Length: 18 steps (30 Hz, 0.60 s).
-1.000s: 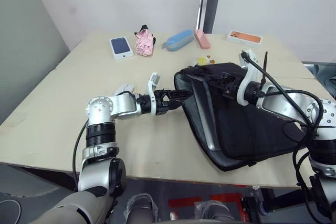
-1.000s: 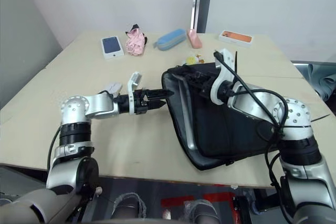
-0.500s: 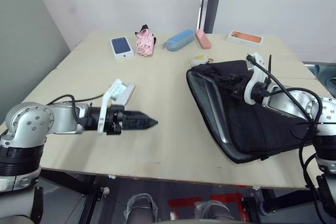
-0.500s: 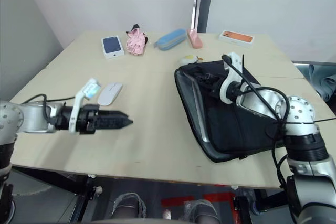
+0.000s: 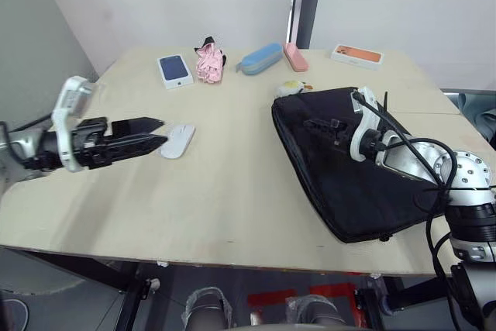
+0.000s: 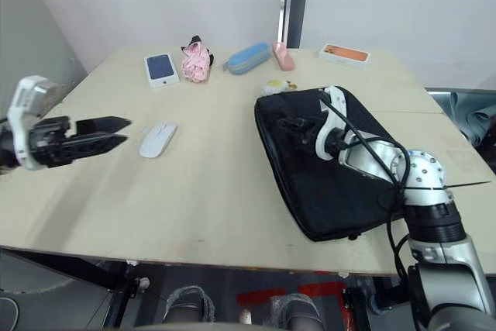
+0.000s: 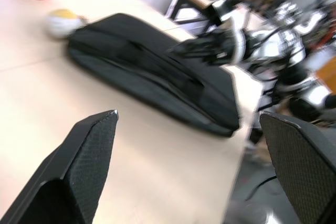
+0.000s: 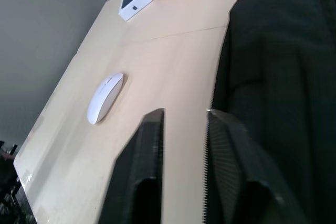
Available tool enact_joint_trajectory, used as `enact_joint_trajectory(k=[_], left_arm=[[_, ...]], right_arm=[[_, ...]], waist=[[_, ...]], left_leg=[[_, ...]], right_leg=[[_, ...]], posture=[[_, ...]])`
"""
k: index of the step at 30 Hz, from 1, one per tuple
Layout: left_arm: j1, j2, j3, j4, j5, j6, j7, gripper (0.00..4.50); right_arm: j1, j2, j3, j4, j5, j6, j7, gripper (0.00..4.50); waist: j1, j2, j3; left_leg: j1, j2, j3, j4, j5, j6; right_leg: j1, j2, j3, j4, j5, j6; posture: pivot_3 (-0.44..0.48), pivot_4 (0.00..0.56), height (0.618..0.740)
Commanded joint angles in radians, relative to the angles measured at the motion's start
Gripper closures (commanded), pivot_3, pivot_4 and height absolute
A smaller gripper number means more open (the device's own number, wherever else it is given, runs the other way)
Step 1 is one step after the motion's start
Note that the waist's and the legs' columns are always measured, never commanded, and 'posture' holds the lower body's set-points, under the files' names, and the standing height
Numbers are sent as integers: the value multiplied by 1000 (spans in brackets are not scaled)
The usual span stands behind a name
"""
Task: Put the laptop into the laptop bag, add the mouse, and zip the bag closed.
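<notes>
The black laptop bag [image 5: 349, 172] lies flat on the right half of the table, a separate white plush duck just beyond its far corner. The laptop is hidden. My right gripper [image 5: 310, 123] hovers over the bag's top near its left edge, fingers [image 8: 152, 150] a little apart with nothing between them, so it is open. The white mouse [image 5: 178, 141] rests on the table left of centre, also seen as the mouse [image 8: 105, 98] from the right wrist. My left gripper [image 5: 161, 130] is wide open just left of the mouse, not touching it.
Along the far edge lie a white phone box [image 5: 174, 70], a pink cloth [image 5: 210, 62], a blue case [image 5: 261, 58], a pink case [image 5: 296, 56] and an orange box [image 5: 359, 55]. Bare tabletop [image 5: 232, 184] spans between mouse and bag.
My left arm has drawn back leftward from the bag's mouth to beside the mouse. The bag's raised flap has dropped flat, and the silver edge inside no longer shows.
</notes>
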Motion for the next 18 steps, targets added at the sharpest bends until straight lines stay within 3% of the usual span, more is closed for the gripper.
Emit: enact_joint_trajectory(k=[1,3,6,8,11,18], left_arm=[[47,35,38,55,97,-114,-78,0],[62,50,60,104,135,-145,-88,0],[97,91,118,210,208,-221,-122,0],[112,113,137,268,247,-261,-139,0],[97,152,136,382,294,-277,-139,0],[86,191,125,521,363,-316,-181,0]], right_arm=[[3,-87,-65,-63,-55,31,159,1630],[28,-189,-119,-115,-81,48,319,889],[170,-422,-276,-184,-237,-12,685,22],[326,-520,-367,-177,-390,-99,892,22],[560,-578,-541,-96,-590,-217,1146,22],[702,-538,-725,23,-751,-319,1322,22]], waist=[[6,0,0],[13,0,0],[27,0,0],[29,-4,-2],[29,-10,-6],[15,-10,-6]], left_leg=[[0,0,0,0,0,0],[0,0,0,0,0,0],[-2,0,0,0,0,2],[0,1,0,-4,-1,3],[2,1,0,-6,-4,9],[8,1,4,0,-4,12]], right_leg=[[0,0,0,0,0,0],[0,-1,-1,0,0,0],[-1,-1,-1,-2,-1,0],[3,0,-1,-5,-1,0],[4,-1,-2,-6,-4,-2],[4,-2,0,1,-4,-3]], posture=[[0,150,740],[0,150,740],[0,150,740],[0,150,740],[0,150,740],[0,150,740]])
